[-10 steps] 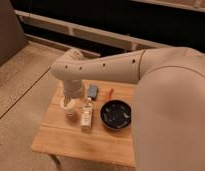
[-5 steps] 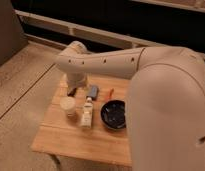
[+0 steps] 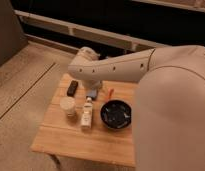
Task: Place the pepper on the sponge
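Observation:
The pepper (image 3: 110, 93) is a tiny red-orange sliver lying on the wooden table (image 3: 71, 137), just right of the sponge (image 3: 92, 94). The sponge is a small blue-grey pad near the table's far edge. My gripper (image 3: 93, 84) hangs from the pale arm directly above the sponge's far end and hides part of it. It is open, with nothing in it. The pepper lies a short way to the gripper's right, untouched.
A black rectangular block (image 3: 72, 88) lies left of the sponge. A pale cup (image 3: 68, 106) and a small white bottle (image 3: 87, 112) stand in front of it. A black bowl (image 3: 116, 114) sits right of the bottle. My arm's bulky body (image 3: 171, 110) covers the table's right side.
The gripper has swung right and farther back, from above the cup to above the sponge. The objects on the table have not moved.

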Robot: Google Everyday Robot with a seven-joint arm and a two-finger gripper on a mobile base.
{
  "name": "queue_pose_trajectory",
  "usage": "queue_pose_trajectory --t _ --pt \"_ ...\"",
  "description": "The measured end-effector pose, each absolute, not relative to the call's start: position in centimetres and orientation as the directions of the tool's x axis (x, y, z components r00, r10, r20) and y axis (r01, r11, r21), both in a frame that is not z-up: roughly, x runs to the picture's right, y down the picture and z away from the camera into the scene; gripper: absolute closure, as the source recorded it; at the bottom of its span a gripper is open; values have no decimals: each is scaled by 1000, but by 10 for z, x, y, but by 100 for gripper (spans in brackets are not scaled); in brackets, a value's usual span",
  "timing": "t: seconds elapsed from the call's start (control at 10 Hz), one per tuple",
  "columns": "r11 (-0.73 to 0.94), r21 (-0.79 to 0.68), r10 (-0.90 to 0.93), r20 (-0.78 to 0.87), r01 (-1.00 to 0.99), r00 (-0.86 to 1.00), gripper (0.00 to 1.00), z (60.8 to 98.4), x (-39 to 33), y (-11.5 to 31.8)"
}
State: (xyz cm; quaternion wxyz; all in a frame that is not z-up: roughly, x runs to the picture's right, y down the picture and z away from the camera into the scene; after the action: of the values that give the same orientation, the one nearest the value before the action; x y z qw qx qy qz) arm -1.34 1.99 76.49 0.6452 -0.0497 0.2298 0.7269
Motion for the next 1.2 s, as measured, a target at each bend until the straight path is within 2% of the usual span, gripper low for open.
queue_pose_trajectory --t 0.6,0.9,1.2 --pt "-102 280 912 -357 -955 -202 35 765 -13 19" --pt "-148 129 919 -347 -981 -184 35 775 -2 -6" --pt "-163 7 933 -323 -987 -156 35 780 41 -29"
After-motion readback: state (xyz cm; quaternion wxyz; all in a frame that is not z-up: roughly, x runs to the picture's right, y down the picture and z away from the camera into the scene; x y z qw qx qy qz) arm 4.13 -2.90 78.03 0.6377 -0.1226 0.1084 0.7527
